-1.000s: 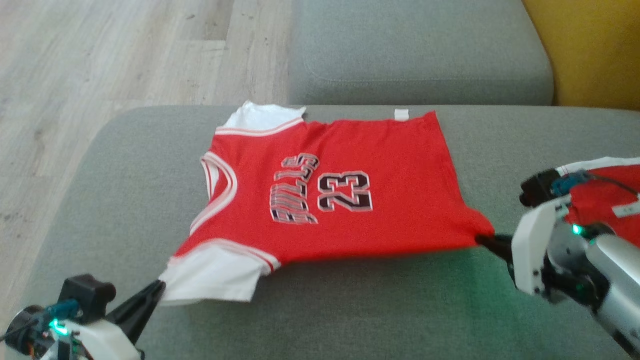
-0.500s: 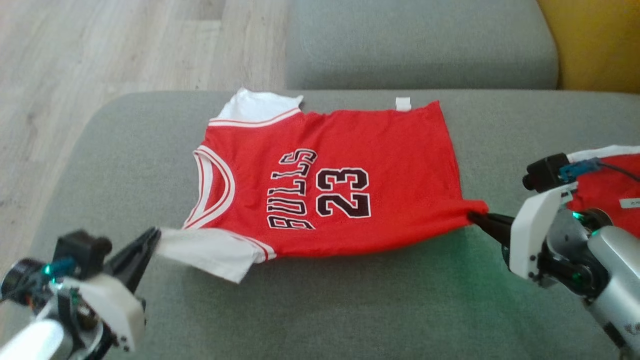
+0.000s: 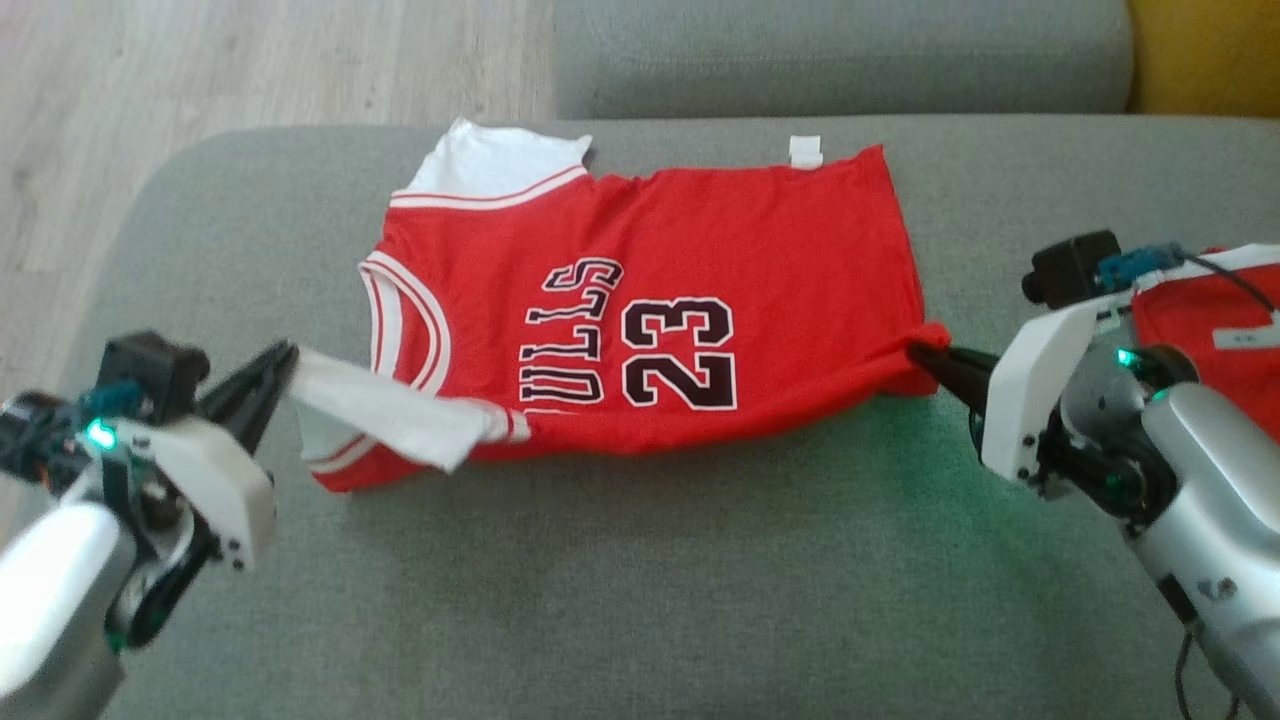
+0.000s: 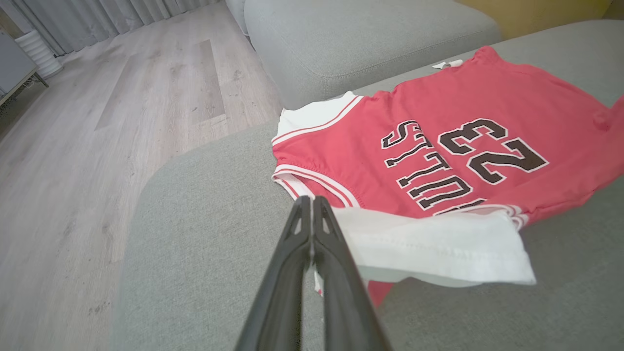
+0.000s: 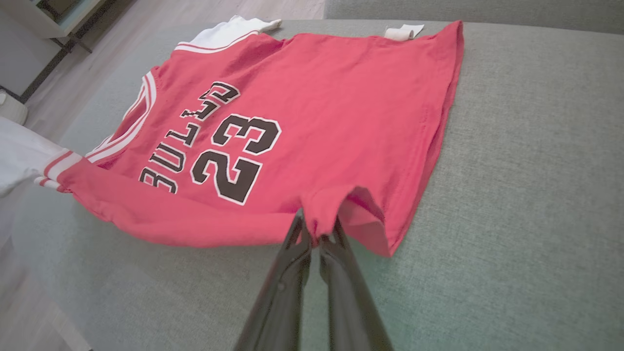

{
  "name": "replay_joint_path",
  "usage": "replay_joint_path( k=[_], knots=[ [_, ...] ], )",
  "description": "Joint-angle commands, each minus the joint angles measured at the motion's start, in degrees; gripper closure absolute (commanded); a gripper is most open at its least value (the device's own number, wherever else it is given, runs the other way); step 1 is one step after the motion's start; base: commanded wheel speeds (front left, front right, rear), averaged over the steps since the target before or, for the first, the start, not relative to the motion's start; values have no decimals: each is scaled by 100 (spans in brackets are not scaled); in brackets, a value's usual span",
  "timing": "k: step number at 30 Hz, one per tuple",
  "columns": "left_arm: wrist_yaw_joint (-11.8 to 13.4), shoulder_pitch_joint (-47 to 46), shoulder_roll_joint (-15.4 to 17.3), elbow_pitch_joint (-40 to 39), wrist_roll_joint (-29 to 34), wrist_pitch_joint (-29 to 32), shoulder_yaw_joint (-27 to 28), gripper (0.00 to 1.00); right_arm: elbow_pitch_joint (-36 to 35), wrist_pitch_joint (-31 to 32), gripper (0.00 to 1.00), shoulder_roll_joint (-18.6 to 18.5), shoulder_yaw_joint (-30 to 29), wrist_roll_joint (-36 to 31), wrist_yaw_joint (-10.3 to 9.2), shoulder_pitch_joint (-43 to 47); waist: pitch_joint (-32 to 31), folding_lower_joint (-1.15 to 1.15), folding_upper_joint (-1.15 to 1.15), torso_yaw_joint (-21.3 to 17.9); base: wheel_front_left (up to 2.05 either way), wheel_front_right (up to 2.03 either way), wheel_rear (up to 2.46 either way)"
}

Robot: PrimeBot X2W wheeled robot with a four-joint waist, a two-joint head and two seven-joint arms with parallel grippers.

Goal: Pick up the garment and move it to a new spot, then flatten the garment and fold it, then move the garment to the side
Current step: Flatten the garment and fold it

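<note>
A: Where to find the garment?

B: On the grey seat cushion (image 3: 640, 580), spread front up. A red Bulls jersey (image 3: 650, 260), with 23 in black, neck toward the robot's left and hem toward its right.

A: Lying flat all over?

B: Flat across the far half. Lifted along the near edge and rolled under a little there, with the first letter of the name hidden in the head view.

A: And at the left gripper (image 3: 285, 355)?

B: Pressed closed on the corner of the near white sleeve (image 3: 380, 410), holding it up off the cushion. Drawn out toward the robot's left, above a strip of red shoulder lying underneath.

A: At the right gripper (image 3: 915, 352)?

B: Pinched tight on the near hem corner (image 5: 331, 204), with red cloth bunched at the tips and raised a little in the right wrist view.

A: Anything more on the jersey?

B: A far white sleeve (image 3: 490, 165), flat near the cushion's far edge. Also a small white tag (image 3: 805, 150), poking out by the far hem corner.

A: Around it?

B: Beyond, another grey cushion (image 3: 840, 50). To the left, pale wooden floor (image 3: 200, 70). Behind the right wrist, a second red garment (image 3: 1210, 300), partly hidden.
</note>
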Motion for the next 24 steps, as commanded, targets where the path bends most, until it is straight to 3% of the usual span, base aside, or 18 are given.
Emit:
replay_joint_path(
  k=[1, 12, 24],
  knots=[
    [-60, -549, 157, 35, 81, 12, 254, 100, -49, -9, 100, 14, -75, -87, 37, -258, 104, -1, 0, -1, 0, 0, 0],
    [-424, -1687, -352, 1259, 434, -39, -107, 100, 516, -253, 100, 340, -101, -405, 37, -849, 508, -1, 0, -64, 0, 0, 0],
    [-556, -2516, -792, 2509, 611, -436, -346, 100, 942, -412, 100, 517, 162, -399, 37, -1223, 810, -1, 0, -171, 0, 0, 0]
  ],
)
